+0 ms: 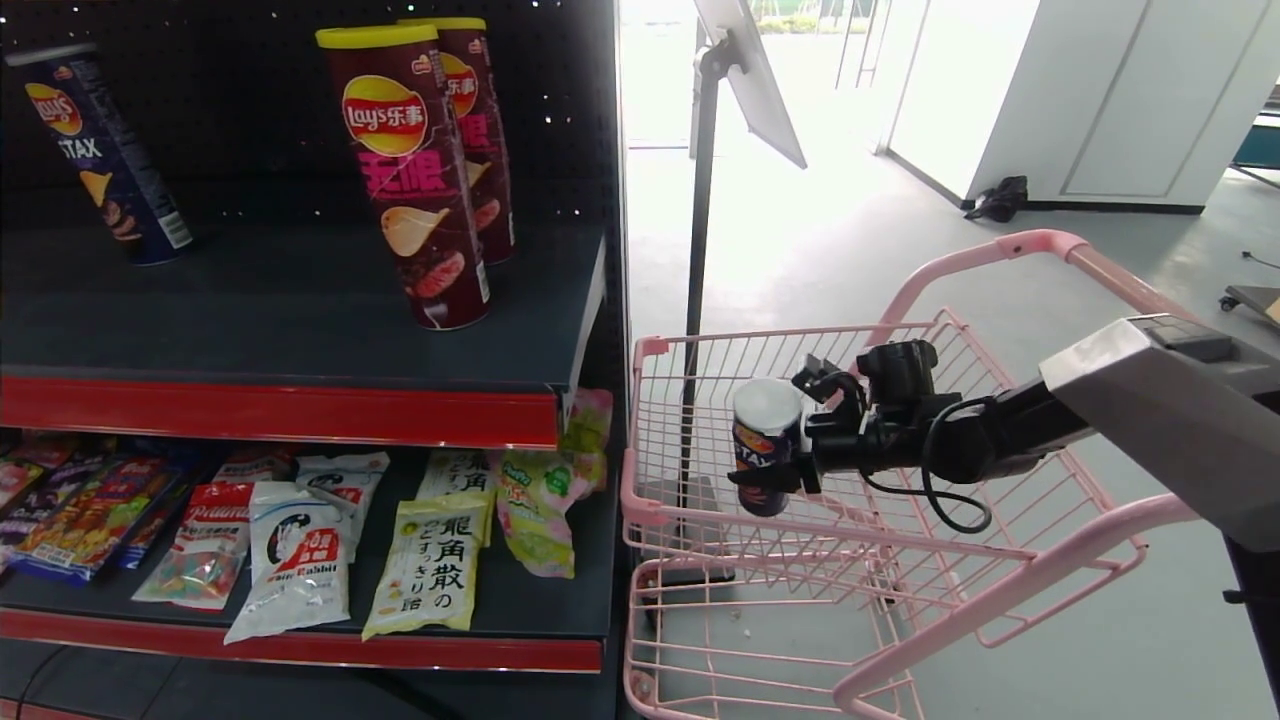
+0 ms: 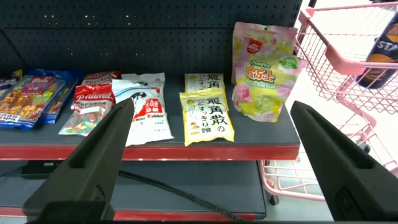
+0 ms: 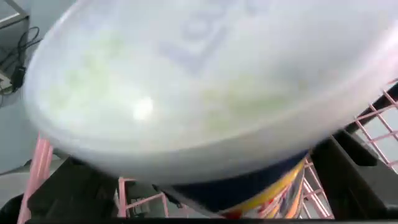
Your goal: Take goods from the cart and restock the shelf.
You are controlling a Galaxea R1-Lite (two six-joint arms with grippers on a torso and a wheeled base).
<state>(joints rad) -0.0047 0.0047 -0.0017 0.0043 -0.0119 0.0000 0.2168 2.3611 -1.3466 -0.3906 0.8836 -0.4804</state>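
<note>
My right gripper (image 1: 775,470) is open around a dark blue chip can (image 1: 766,440) with a white lid, which is upright inside the pink cart (image 1: 1000,555) near its shelf-side wall. The can's white lid (image 3: 205,81) sits right against the right wrist camera, with the blue body (image 3: 249,186) below it. My left gripper (image 2: 208,162) is open with nothing between its fingers, low in front of the lower shelf (image 2: 186,149). The upper shelf (image 1: 300,320) holds two maroon chip cans (image 1: 415,175) and one dark blue chip can (image 1: 100,150).
Several snack bags lie on the lower shelf: a white candy bag (image 1: 295,555), a yellow bag (image 1: 425,565), a green and pink bag (image 1: 540,500). A black pole with a white panel (image 1: 745,75) stands behind the cart. Open floor lies behind the cart.
</note>
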